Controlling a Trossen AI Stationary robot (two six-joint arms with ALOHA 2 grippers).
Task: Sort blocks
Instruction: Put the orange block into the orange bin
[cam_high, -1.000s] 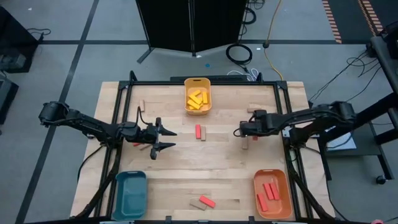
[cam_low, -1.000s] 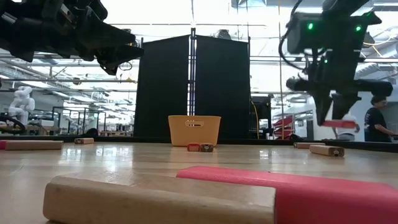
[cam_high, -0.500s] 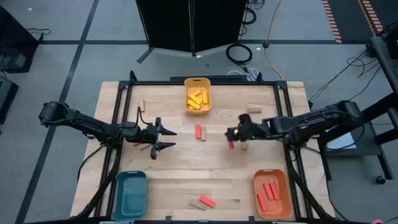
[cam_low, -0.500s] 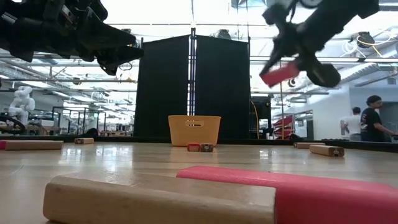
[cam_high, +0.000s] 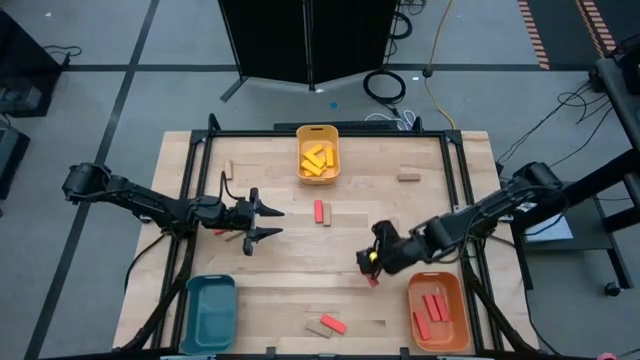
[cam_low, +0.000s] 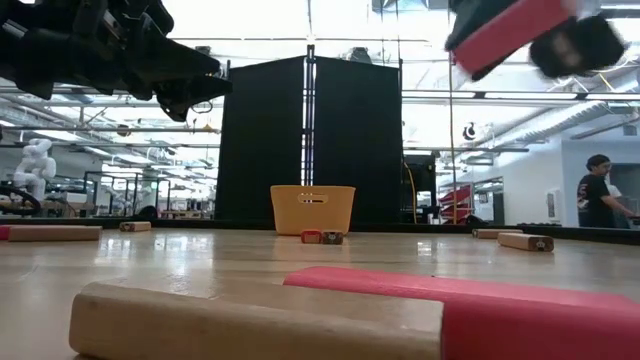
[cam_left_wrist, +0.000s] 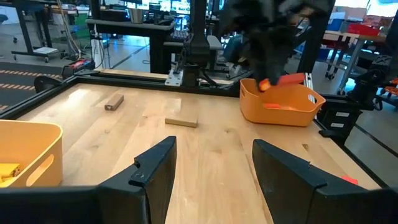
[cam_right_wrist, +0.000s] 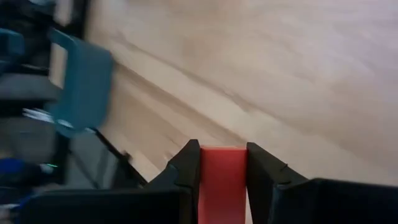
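My right gripper (cam_high: 371, 271) hangs over the table's near-right part, just left of the orange tray (cam_high: 452, 322), shut on a red block (cam_right_wrist: 222, 183). That block also shows high up in the low view (cam_low: 507, 28). My left gripper (cam_high: 270, 225) waits open over the table's left-middle; its fingers (cam_left_wrist: 155, 177) stand wide apart. A red and a tan block (cam_high: 228, 234) lie flat under the left arm. Loose blocks lie flat on the wood: red (cam_high: 319, 211), tan (cam_high: 408, 176), tan (cam_high: 229, 168), and a red and tan pair (cam_high: 327, 324). My right gripper pinches the red block between its two fingers (cam_right_wrist: 186, 168), which press on its two long side faces. The block's end (cam_right_wrist: 222, 155) shows level with the fingertips. It is lifted clear of the table and sits tilted in the low view.
The yellow tray (cam_high: 300, 160) with yellow blocks stands at the far edge, the teal tray (cam_high: 210, 312) at the near left, and the orange tray holds red blocks (cam_high: 433, 307). A red and tan block pair lies on the wood between the arms. A person (cam_low: 603, 190) stands in the room beyond.
My right gripper has carried the red block from the table's right-middle toward the near edge and slightly left, ending beside the orange tray. It has turned on the way, and the block has gone from level to tilted.
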